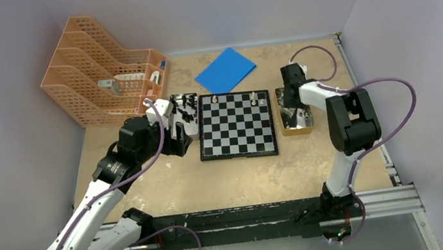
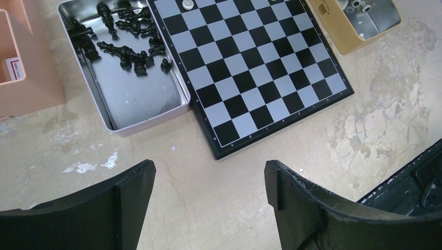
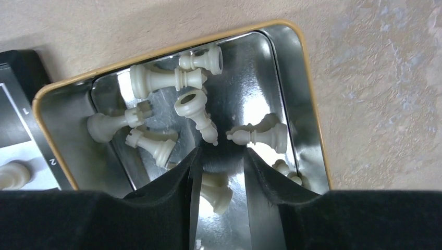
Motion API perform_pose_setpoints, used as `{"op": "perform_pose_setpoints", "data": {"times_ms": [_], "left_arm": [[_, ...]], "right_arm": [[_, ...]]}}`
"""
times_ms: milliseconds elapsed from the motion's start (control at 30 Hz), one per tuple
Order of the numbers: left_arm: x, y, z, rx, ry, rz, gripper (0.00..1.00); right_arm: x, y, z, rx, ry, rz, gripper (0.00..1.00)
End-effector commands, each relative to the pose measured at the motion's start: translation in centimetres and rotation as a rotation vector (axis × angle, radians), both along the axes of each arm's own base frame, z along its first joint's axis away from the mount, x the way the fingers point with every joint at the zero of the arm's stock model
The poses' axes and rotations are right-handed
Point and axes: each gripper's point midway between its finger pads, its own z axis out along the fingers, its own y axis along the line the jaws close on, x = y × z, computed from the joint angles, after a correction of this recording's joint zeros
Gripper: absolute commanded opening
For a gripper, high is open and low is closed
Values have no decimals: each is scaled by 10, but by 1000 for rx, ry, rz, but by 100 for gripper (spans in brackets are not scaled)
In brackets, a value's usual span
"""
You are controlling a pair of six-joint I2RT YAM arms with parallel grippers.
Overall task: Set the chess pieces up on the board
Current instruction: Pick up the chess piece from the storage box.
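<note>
The board (image 1: 236,125) lies mid-table with a few cream-white pieces (image 1: 254,98) on its far rows. My left gripper (image 2: 208,177) is open and empty, held high left of the board. Several black pieces (image 2: 125,47) lie in a silver tin (image 2: 151,122) left of the board. My right gripper (image 3: 221,156) is down in the gold tin (image 3: 312,104) right of the board, jaws a little apart. Several white pieces (image 3: 167,78) lie there, and one white piece (image 3: 216,192) lies between the fingers, not clearly clamped.
An orange file rack (image 1: 102,76) stands at the back left, close to the silver tin (image 1: 181,120). A blue square sheet (image 1: 224,69) lies behind the board. The black base rail (image 1: 244,216) runs along the near edge. Walls close the left, back and right.
</note>
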Motion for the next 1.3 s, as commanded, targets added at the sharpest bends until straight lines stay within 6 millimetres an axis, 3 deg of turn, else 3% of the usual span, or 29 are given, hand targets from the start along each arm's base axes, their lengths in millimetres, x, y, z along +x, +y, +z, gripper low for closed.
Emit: {"op": "perform_pose_setpoints", "data": {"times_ms": [0, 367, 567, 733, 1167, 1267], "left_arm": [[4, -4, 16, -31, -51, -16, 77], [3, -3, 18, -32, -56, -14, 77], [3, -4, 18, -34, -58, -15, 77], [3, -4, 18, -36, -58, -18, 77], [3, -4, 19, -35, -62, -18, 77], [3, -4, 18, -36, -60, -20, 77]], "right_arm": [[-4, 10, 17, 64, -34, 16, 38], [5, 13, 53, 75, -85, 35, 36], [-5, 19, 38, 92, -36, 96, 36], [0, 20, 25, 81, -7, 120, 38], [19, 10, 46, 5, -36, 111, 39], [14, 14, 43, -7, 1, 224, 44]]}}
